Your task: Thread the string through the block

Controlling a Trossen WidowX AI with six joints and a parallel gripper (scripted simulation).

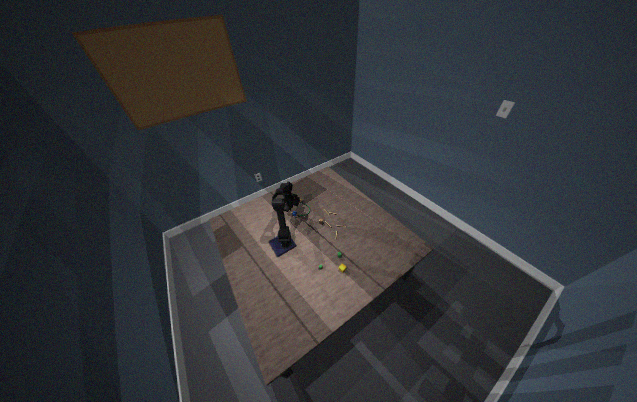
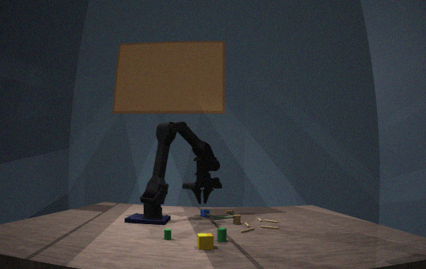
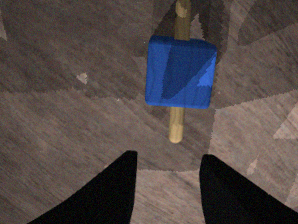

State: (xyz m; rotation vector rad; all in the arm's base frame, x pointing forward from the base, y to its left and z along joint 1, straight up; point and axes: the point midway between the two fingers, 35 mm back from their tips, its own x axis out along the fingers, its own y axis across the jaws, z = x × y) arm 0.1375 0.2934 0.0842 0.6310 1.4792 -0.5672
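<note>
The blue block (image 3: 181,71) (image 2: 204,213) (image 1: 294,213) lies on the table with the thin wooden stick (image 3: 174,125) through its hole. One end of the stick sticks out on the side near my fingers, the other on the far side. The green string (image 2: 223,217) runs from the far end towards a round wooden piece (image 2: 237,219). My gripper (image 3: 169,163) (image 2: 202,201) hangs above the block, pointing down. Its fingers stand partly apart with nothing between them. They are clear of the stick.
Several loose sticks (image 2: 247,229) (image 2: 269,227) lie right of the block. Two green cylinders (image 2: 167,233) (image 2: 221,234) and a yellow cube (image 2: 205,241) stand nearer the front edge. The arm's base (image 2: 148,219) stands to the left.
</note>
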